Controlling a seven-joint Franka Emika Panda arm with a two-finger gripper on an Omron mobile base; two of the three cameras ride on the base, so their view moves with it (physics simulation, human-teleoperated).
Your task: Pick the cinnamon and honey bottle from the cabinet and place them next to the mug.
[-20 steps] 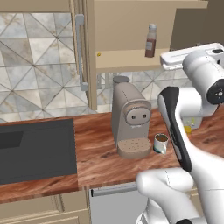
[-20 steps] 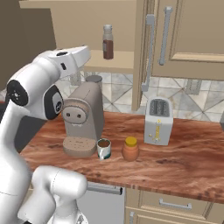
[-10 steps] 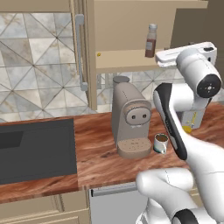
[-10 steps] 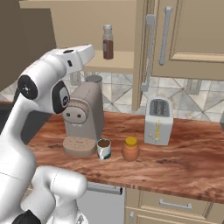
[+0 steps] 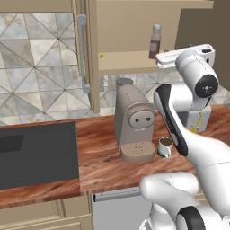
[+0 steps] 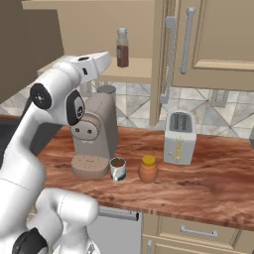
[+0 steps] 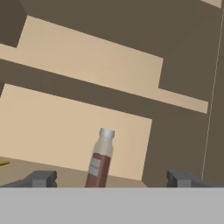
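The cinnamon [image 7: 100, 160] stands upright on the cabinet shelf [image 7: 52, 173], straight ahead between my spread fingertips [image 7: 42, 178]. My gripper [image 7: 111, 180] is open and empty, a short way in front of the bottle. From the right base view, the gripper [image 6: 106, 58] hovers at the shelf's edge just left of the cinnamon [image 6: 122, 48]. The honey bottle [image 6: 148, 169] sits on the counter right beside the mug [image 6: 118, 168]. In the left base view the cinnamon [image 5: 155, 41] stands above the gripper [image 5: 160, 61], and the mug [image 5: 165, 147] sits by the coffee machine.
A beige coffee machine [image 6: 96, 134] stands under the cabinet shelf [image 6: 134, 70], left of the mug. A toaster [image 6: 179, 144] is on the wooden counter [image 6: 208, 183] to the right. The open cabinet door with its grey handle [image 5: 82, 54] hangs left of the shelf. A dark sink [image 5: 36, 152] lies far left.
The hand has moved closer to the shelf edge toward the cinnamon, and the elbow has swung up. Its jaws stayed open. Bottle, mug and honey bottle have not moved.
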